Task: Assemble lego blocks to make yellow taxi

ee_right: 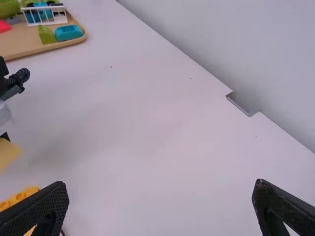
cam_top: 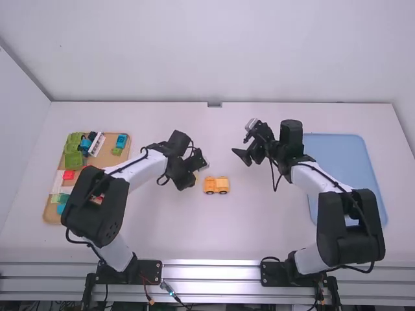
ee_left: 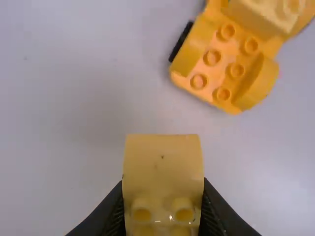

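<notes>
My left gripper (cam_top: 193, 181) is low over the table, just left of the orange-yellow car body (cam_top: 216, 185). In the left wrist view, my left gripper (ee_left: 163, 211) is shut on a pale yellow block (ee_left: 162, 164) with studs and a curved face. The wheeled car body (ee_left: 216, 69) lies beyond it, apart from the held block, with bare studs at its near end and a pale yellow block (ee_left: 268, 14) on its far part. My right gripper (cam_top: 244, 155) is open above the table, right of and beyond the car; its fingers flank bare table in the right wrist view (ee_right: 160, 209).
At the left, a wooden tray (cam_top: 121, 157) holds green, blue, red and white pieces. A blue tray (cam_top: 343, 152) lies at the right, partly behind the right arm. A wall borders the table's far edge.
</notes>
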`<move>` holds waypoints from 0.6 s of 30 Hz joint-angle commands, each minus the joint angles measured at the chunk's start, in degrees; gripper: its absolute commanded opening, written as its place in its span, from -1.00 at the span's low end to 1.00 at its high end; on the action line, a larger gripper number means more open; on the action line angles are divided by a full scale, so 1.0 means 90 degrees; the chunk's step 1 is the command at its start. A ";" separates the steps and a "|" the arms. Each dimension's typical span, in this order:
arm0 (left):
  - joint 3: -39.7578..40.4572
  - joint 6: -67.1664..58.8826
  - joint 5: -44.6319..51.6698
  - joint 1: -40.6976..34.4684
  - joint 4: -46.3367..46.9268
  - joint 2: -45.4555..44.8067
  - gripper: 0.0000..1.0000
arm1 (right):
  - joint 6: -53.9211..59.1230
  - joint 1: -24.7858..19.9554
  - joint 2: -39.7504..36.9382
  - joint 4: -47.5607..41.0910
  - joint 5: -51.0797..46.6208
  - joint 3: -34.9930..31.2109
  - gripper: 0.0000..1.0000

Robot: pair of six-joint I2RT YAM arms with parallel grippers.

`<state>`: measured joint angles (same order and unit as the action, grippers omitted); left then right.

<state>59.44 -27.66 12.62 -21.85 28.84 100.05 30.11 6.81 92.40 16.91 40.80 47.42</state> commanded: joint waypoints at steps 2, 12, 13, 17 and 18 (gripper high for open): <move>-0.0066 0.2307 -0.0787 -0.0243 0.0068 -0.0046 -0.96 | -0.0034 -0.0056 -0.0087 -0.0063 0.0177 0.0187 0.98; -0.0066 0.5588 -0.1161 -0.0323 -0.0051 -0.0046 -0.96 | -0.0017 -0.0056 -0.0087 -0.0095 0.0151 0.0187 0.98; -0.0066 0.6011 -0.1180 -0.0323 -0.0097 -0.0046 -0.96 | -0.0036 -0.0056 -0.0087 -0.0100 0.0153 0.0187 0.98; -0.0066 0.6953 -0.1190 -0.0323 -0.0092 -0.0046 -0.95 | -0.0017 -0.0053 -0.0087 -0.0121 0.0148 0.0187 0.98; -0.0066 0.7045 -0.1190 -0.0323 -0.0092 -0.0046 -0.96 | -0.0017 -0.0053 -0.0087 -0.0121 0.0143 0.0187 0.98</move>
<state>59.44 26.59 2.26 -24.69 27.77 100.05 30.15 6.31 92.40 15.86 41.45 47.42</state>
